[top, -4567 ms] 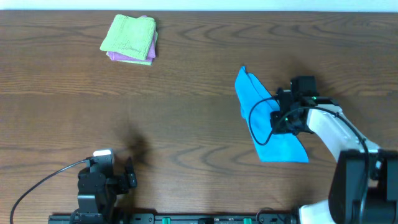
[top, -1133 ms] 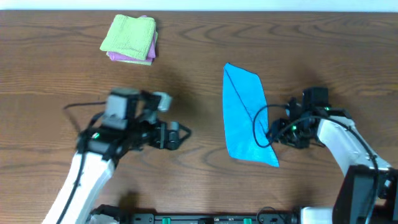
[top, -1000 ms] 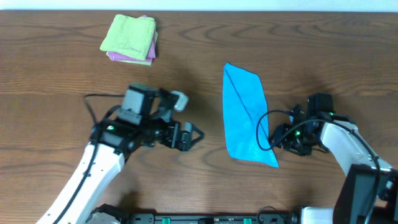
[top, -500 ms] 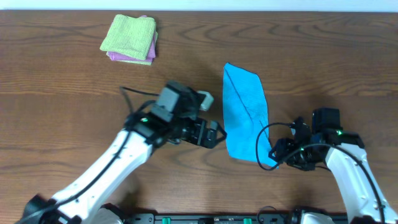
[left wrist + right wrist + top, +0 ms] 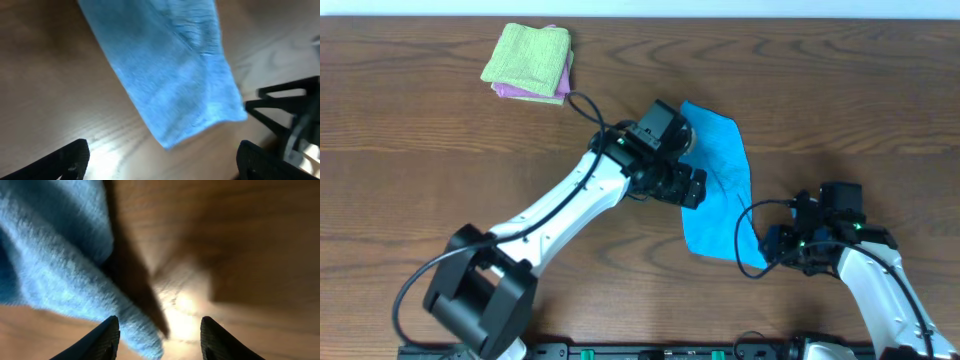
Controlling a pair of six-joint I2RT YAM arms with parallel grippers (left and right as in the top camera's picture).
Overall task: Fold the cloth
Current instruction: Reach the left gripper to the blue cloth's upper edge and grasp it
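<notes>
The blue cloth (image 5: 722, 170) lies as a long folded strip on the wooden table, right of centre. My left gripper (image 5: 692, 188) hovers over its left edge, jaws wide open and empty. In the left wrist view the cloth (image 5: 170, 75) runs from the top down to a corner between my fingers (image 5: 74, 158). My right gripper (image 5: 776, 246) sits at the cloth's near right corner, open. In the right wrist view the cloth (image 5: 55, 255) fills the left side, and its corner reaches down next to the left fingertip (image 5: 102, 339).
A folded green cloth on a purple one (image 5: 528, 62) lies at the far left of the table. The right arm's black cable (image 5: 740, 225) loops over the blue cloth's near end. The right arm's black parts (image 5: 292, 112) show in the left wrist view.
My left arm has swung from the left side across to the blue cloth. My right gripper has drawn back toward the cloth's near right corner. The cloth has spread wider, and its near end has shifted left.
</notes>
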